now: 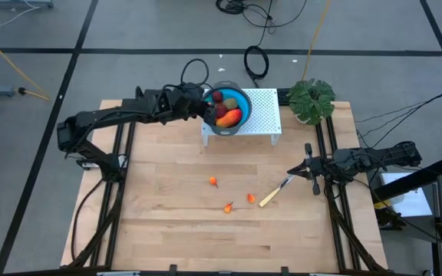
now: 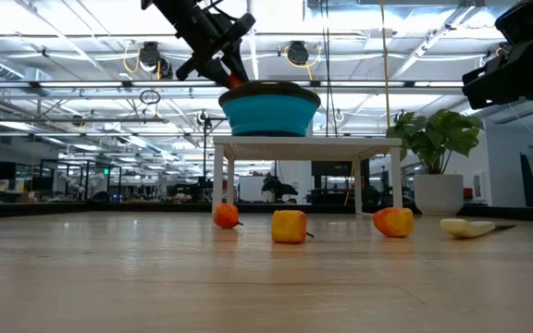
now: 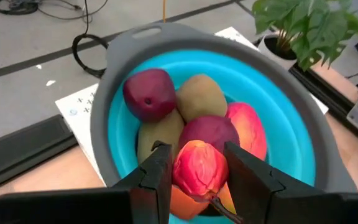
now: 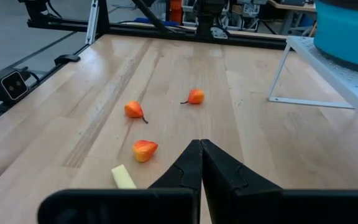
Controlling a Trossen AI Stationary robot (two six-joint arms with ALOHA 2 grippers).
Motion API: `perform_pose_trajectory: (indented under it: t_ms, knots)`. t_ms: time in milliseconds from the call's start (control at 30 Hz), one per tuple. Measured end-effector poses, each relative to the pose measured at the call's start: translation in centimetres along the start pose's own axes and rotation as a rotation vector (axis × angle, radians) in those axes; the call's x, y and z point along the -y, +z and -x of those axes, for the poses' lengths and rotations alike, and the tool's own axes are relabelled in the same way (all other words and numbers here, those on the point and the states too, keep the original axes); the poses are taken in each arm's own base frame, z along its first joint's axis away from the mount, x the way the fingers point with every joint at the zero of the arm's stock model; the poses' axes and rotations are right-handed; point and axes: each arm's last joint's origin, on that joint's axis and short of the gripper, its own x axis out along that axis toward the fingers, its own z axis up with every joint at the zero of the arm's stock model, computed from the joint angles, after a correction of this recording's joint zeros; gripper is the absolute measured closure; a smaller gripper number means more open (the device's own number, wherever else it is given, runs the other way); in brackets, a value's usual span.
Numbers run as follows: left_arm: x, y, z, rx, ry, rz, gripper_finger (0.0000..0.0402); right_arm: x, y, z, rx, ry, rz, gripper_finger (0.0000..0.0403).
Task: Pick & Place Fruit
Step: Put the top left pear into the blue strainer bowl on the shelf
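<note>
Left arm stretched across the counter's (image 1: 167,230) far side, its left tool (image 3: 199,177) over the rim of the blue bowl (image 1: 242,98). Tool is clamped on a small orange-red fruit piece (image 3: 200,169), fingers (image 3: 157,171) on both sides of it, held just above the bowl's contents. From table height the held piece shows as an orange speck right at the bowl's upper edge.

The bowl sits on a white perforated stand (image 1: 263,115) at the counter's far edge. Inside it: two dark red balls (image 3: 149,93), two brownish-green ovals (image 3: 200,96), and a long red-orange-yellow piece (image 3: 248,127) against the wall. All packed touching each other.

Right arm is held up above the counter's right side, right tool (image 1: 305,169) clenched with nothing between the fingers, tips pressed together. It hovers above the yellow-handled knife (image 1: 273,195), the blade end near the tips.

Three tiny orange bits (image 1: 214,182) lie loose on the bare counter mid-area, apart from each other, well away from the bowl and left of the knife handle. Green leafy plant (image 1: 311,98) in a white pot stands just right of the stand.
</note>
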Motion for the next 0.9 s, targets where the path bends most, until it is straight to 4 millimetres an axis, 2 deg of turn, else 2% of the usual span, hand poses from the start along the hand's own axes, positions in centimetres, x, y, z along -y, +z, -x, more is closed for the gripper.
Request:
perform_pose_trajectory:
  t_ms: [667, 900]
  knots:
    - [0.0, -0.2, -0.7, -0.007, 0.014, 0.000, 0.0279, 0.0, 0.1, 0.0, 0.006, 0.002, -0.001, 0.0403]
    - [0.1, -0.4, -2.0, -0.009, 0.014, -0.027, 0.0279, 0.0, 0.1, 0.0, 0.006, 0.001, 0.004, 0.0403]
